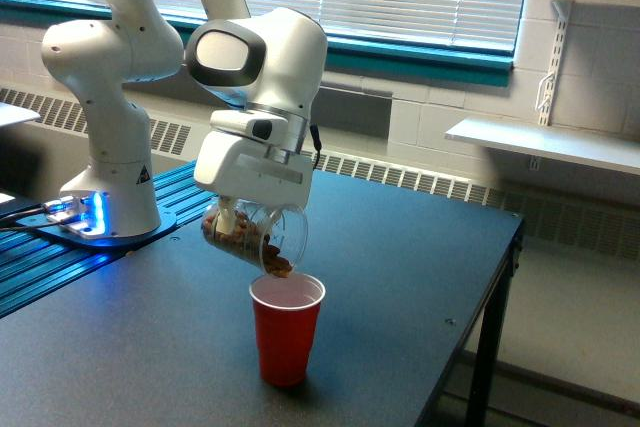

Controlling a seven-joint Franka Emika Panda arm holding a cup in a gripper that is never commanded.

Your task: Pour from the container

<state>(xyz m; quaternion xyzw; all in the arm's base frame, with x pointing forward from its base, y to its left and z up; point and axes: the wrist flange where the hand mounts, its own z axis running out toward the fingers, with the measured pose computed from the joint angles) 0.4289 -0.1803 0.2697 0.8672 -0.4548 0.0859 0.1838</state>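
We've got the gripper clamped on the container, tilted w/ lip just above the red cup. Tip slowly, keep mouth over the rim so brown bits don't spill.

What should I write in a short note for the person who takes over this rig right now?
Gripper: shut on the clear cup, tilted mouth-down toward the exterior view's right.
Clear cup: brown pieces inside, piled at its lip, just above the red cup.
Red cup: upright on the dark table.
Done: cup carried over and tipped.
Left: finish the pour; I cannot tell whether any pieces have landed yet.
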